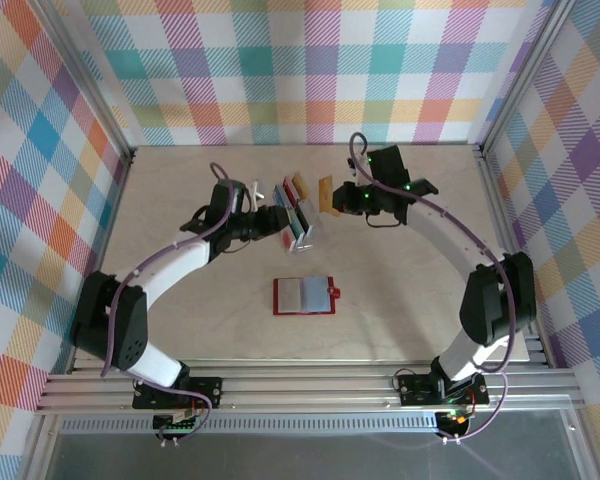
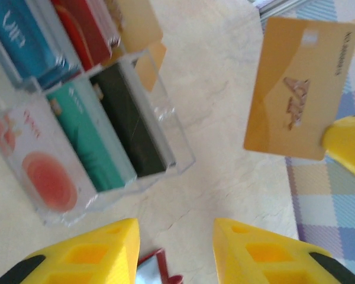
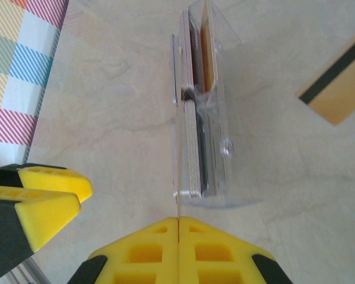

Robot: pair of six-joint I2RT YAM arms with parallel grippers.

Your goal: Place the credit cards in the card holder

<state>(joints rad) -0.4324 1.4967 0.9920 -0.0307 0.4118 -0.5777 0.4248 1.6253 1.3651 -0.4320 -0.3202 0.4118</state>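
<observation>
My right gripper [image 1: 338, 200] is shut on a gold credit card [image 1: 326, 195], held upright just right of the clear rack [image 1: 300, 225]. The left wrist view shows that gold card [image 2: 299, 89] face-on, and the right wrist view shows it edge-on [image 3: 178, 208] between the closed fingers. My left gripper [image 1: 279, 219] hovers open and empty at the rack's left side [image 2: 174, 251]. Blue [image 2: 21, 32], red [image 2: 86, 26], teal [image 2: 86, 133], dark [image 2: 133, 127] and white-red [image 2: 38, 171] cards stand in the rack. The red card holder [image 1: 305, 295] lies open nearer the arms, grey pockets up.
A gold card with a dark stripe [image 3: 337, 89] lies flat on the table to the right of the rack [image 3: 216, 118]. The left gripper's yellow fingers [image 3: 38, 201] show at the left of the right wrist view. Bare table surrounds the holder; checked walls enclose the work area.
</observation>
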